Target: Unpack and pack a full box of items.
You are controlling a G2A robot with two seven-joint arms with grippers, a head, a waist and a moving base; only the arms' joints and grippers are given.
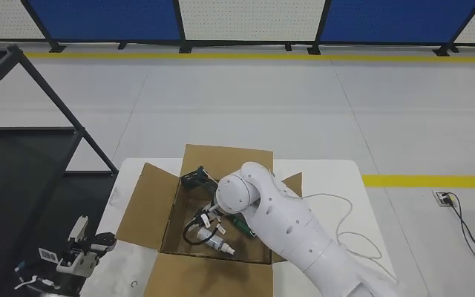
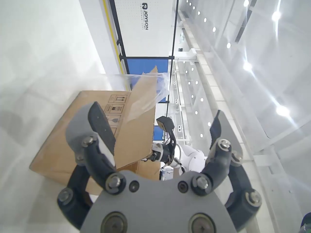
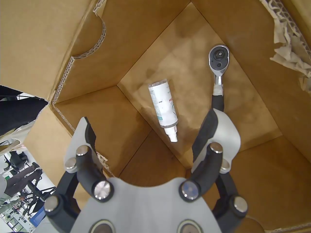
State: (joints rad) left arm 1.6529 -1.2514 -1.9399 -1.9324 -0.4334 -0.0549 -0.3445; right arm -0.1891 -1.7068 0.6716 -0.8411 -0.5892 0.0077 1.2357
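1. Find right gripper (image 3: 148,120) down inside open box (image 3: 145,13), jaws spread wide, clamped on nothing; likely posed so to straddle an item.
2. Spot spray bottle (image 3: 163,105) flat on box floor, roughly between the jaws, nozzle toward the wrist; easiest next pick, by guess.
3. Spot ratchet wrench (image 3: 218,56) just beside it, near a side wall, handle running under one finger (image 3: 218,132).
4. Judge unpacking far along: only these two items seen on the floor, part of it hidden by the arm.
5. Mark left gripper (image 2: 156,110) outside the box, off to one side, jaws apart, empty; probably held clear to give the working arm room.
6. Watch torn flap edge (image 3: 286,49) near the arm on lift-out.
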